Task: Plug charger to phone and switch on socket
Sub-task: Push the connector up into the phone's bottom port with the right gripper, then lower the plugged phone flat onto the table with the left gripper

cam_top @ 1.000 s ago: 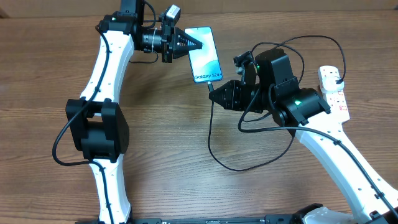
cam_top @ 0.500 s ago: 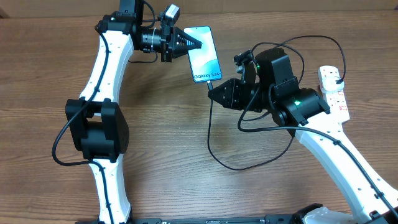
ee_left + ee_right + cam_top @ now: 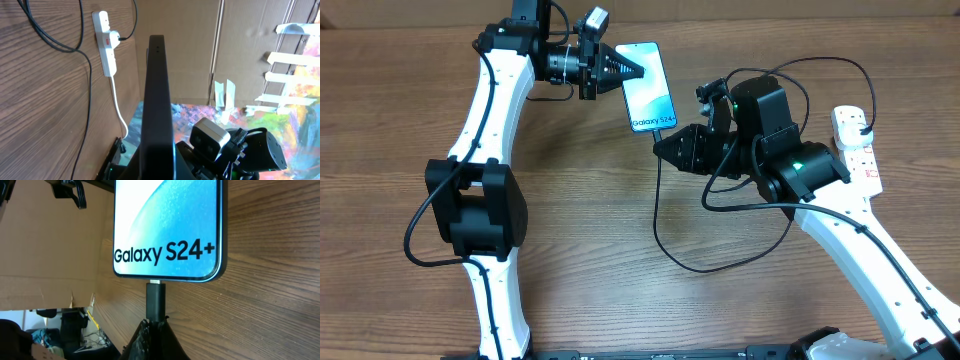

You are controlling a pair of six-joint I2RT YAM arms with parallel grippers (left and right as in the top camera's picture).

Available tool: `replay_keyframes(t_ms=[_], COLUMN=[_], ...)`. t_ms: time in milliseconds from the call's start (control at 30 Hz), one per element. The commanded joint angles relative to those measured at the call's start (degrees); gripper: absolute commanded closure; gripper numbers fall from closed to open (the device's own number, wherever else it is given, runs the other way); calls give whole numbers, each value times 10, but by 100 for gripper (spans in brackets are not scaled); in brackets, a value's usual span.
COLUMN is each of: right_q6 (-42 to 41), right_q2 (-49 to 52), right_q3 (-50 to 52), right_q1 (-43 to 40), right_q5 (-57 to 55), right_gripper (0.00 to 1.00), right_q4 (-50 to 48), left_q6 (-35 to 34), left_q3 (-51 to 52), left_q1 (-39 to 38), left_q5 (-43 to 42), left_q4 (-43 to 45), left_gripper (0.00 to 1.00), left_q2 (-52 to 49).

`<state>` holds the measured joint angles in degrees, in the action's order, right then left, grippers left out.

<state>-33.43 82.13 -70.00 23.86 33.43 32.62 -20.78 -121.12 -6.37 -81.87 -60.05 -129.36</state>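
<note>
The left gripper point(image 3: 638, 70) is clamping its fingers shut on the long edge of the Galaxy S24+ phone point(image 3: 648, 88). The right gripper point(image 3: 660, 146) is pinching the charger connector point(image 3: 155, 300) tightly. The connector's tip is meeting the phone's bottom edge straight ahead of those fingers. The charger cable point(image 3: 657, 215) is looping away behind them, and the socket point(image 3: 857, 145) is lying well behind the right gripper.
</note>
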Motion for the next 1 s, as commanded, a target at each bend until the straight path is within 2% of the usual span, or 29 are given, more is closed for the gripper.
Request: replay_keyframes(t_ms=[0,333,667,800,967], right_q6=[-2,-2,9,9,14], right_q2=[-6,16,17,17,17], right_q3=[-5,-5,-5,-5,-5], right_q1=[-16,-19,-19,-19,-19], right_q5=[-60,-53,-55,-78,-90], right_gripper=[96,96,63,57,54], right_q4=[-30,-25,3,27,40], left_q6=[22,22,22,22,22], left_q3=[-9,-9,-9,-9,-9], left_q1=[-28,-27,-26,-26,-26], left_q5=[-50,-38,42,87,158], left_q4=[-10,-10,-10,-10,-15], left_gripper=[96,96,96,96,96], left_q2=[3,3,3,3,3])
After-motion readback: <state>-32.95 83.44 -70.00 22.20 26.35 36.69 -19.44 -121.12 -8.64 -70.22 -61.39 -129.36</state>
